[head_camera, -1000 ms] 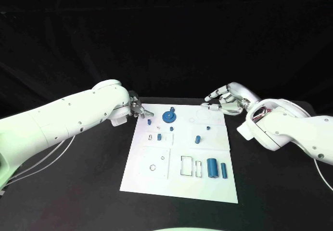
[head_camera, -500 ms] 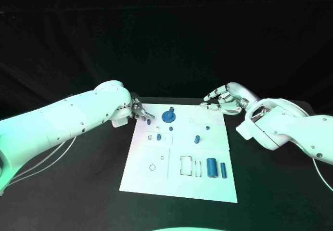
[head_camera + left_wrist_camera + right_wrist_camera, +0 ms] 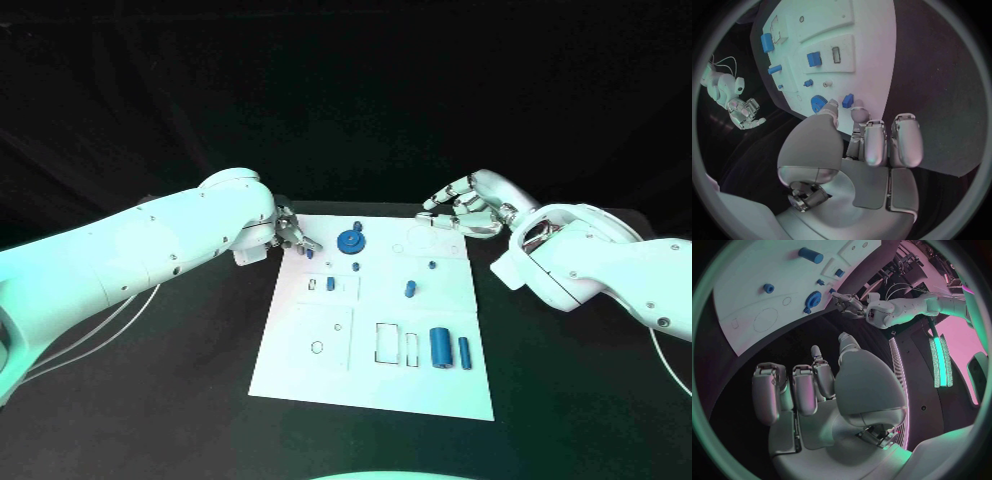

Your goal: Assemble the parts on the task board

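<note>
While the right hand (image 3: 464, 210) is idling empty beyond the task board (image 3: 378, 370), the left hand (image 3: 293, 234) is edging its empty, half-curled fingers (image 3: 856, 111) toward a small blue part (image 3: 847, 99), suggesting an imminent pickup.

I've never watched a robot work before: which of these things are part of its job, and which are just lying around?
Part of the job:
- task board
- blue gear
- large blue cylinder
- small blue peg at the left hand
- right hand

Just lying around:
- black table

A black table (image 3: 159, 400) stands before a dark backdrop (image 3: 346, 90).
</note>
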